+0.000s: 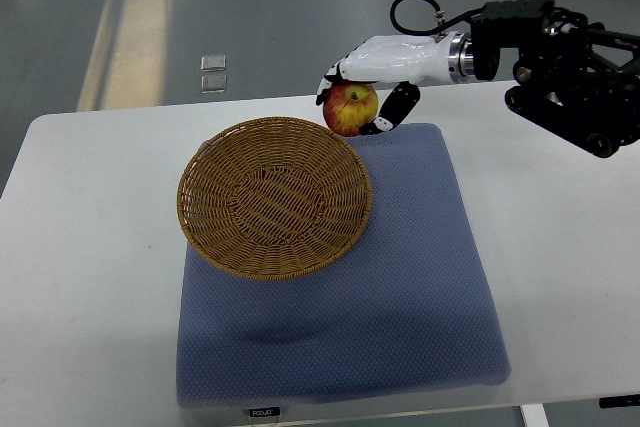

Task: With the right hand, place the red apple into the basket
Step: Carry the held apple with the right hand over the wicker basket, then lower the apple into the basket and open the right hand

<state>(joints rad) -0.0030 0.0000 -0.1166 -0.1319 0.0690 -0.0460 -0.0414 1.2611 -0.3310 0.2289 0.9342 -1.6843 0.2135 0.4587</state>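
Observation:
A red and yellow apple (pixel 349 109) is held just past the far right rim of the round wicker basket (pixel 275 196). My right hand (pixel 365 97), white with black fingertips, comes in from the right edge and is shut on the apple, fingers curled over its top and side. The apple hangs above the far edge of the blue mat, beside the basket and not over its bowl. The basket holds nothing. My left arm does not show.
The basket rests on a blue padded mat (pixel 400 277) that lies on a white table (pixel 90 247). The black right forearm (pixel 570 67) spans the table's far right corner. Grey floor lies beyond the table's far edge.

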